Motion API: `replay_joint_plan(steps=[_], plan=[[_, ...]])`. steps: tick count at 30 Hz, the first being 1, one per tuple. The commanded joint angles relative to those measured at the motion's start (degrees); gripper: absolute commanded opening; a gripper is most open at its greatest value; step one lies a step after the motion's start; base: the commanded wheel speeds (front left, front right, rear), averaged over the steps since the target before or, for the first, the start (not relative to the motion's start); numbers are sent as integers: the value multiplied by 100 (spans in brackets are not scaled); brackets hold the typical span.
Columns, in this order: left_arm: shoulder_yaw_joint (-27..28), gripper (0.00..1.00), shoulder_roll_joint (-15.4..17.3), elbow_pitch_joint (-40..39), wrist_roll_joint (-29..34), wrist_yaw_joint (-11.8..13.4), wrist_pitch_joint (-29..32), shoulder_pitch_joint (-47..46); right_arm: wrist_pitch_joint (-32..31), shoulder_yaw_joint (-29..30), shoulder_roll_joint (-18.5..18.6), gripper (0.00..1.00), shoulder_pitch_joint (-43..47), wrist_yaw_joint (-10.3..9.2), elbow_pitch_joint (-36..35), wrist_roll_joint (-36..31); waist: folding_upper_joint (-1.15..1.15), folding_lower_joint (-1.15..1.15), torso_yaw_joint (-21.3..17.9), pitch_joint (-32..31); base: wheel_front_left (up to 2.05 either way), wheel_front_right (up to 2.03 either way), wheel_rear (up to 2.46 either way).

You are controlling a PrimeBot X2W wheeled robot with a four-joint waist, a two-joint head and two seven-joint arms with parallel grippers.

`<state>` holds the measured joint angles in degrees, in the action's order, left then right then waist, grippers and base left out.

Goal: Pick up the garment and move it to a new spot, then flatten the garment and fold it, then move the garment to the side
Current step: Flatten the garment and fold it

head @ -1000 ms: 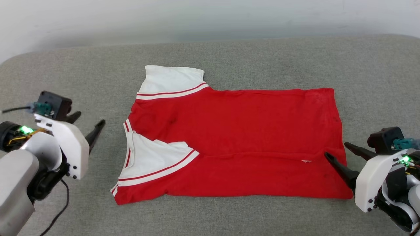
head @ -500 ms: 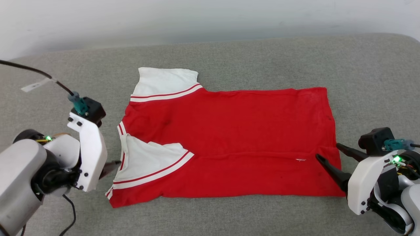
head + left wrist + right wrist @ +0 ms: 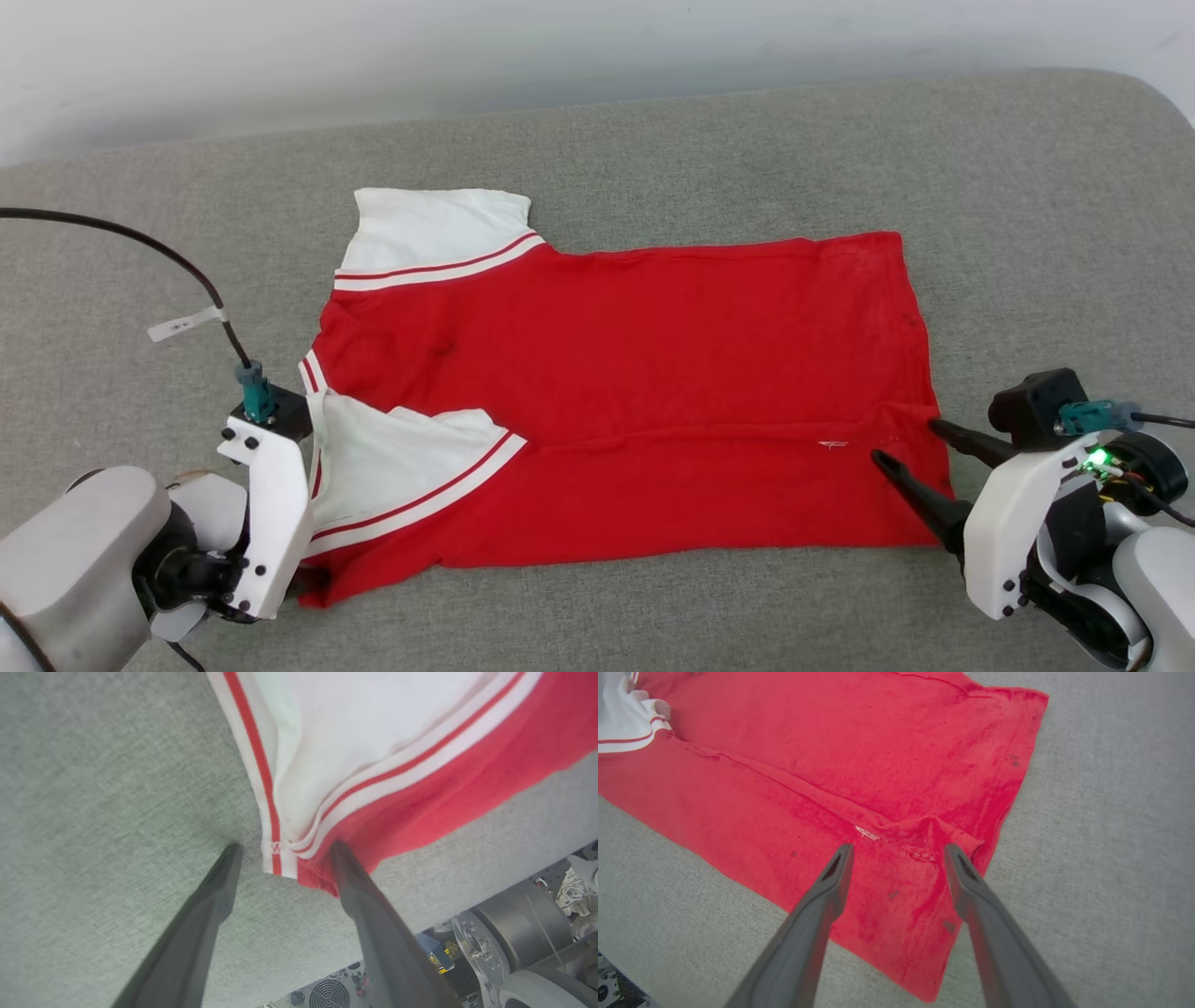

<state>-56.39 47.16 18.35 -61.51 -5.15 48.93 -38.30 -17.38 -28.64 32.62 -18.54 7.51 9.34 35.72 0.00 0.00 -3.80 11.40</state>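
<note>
Item inspected: one garment [image 3: 616,373], a red jersey T-shirt. It lies flat on the grey cushion [image 3: 653,149], roughly midway between the cushion's left and right edges and closer to its near edge than to its far edge.

Orientation: the long axis runs parallel to the cushion's near edge. The collar end faces the cushion's left edge, the hem its right edge. The near long side is already folded inward.

Count: two white sleeves. The far sleeve [image 3: 439,229] lies spread out; the near sleeve [image 3: 401,457] is folded onto the body.

Left gripper [image 3: 285,848]: jaws apart, nothing held. It sits at the garment's near left corner. One finger is over bare cushion, the other at the red edge, and the striped corner lies between the tips.

Right gripper [image 3: 899,849]: jaws apart, nothing held. It is poised over the hem end, near the garment's near right corner, astride the fold ridge.

Assessment: each arm is nearest its own end. The next fold probably depends on both pinching the near edge together.
</note>
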Motion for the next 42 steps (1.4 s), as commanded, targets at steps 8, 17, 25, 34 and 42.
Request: replay_joint_plan(steps=[8,17,25,34,42], plan=[[-147,0,-395,359,-64,-156,-306,158,-16,-108,71,100,-246,-4,102,66,0,0,18,-37,0,0,0],[-88,0,-13,-167,-77,-213,-511,22,-605,-201,802,100,-735,-4,-254,187,0,0,91,-273,0,0,0],[-24,0,270,-818,-84,-176,-538,13,-2353,-682,1626,100,-1120,-4,-663,892,0,0,222,-251,0,0,0],[8,0,228,-1149,44,-59,-573,-150,-3225,-1104,1374,100,-1242,-4,71,1328,0,0,394,75,0,0,0],[-56,0,143,-1119,159,-100,-629,-227,-2855,-1668,525,100,-1000,-2,930,1376,0,0,520,328,0,0,0]])
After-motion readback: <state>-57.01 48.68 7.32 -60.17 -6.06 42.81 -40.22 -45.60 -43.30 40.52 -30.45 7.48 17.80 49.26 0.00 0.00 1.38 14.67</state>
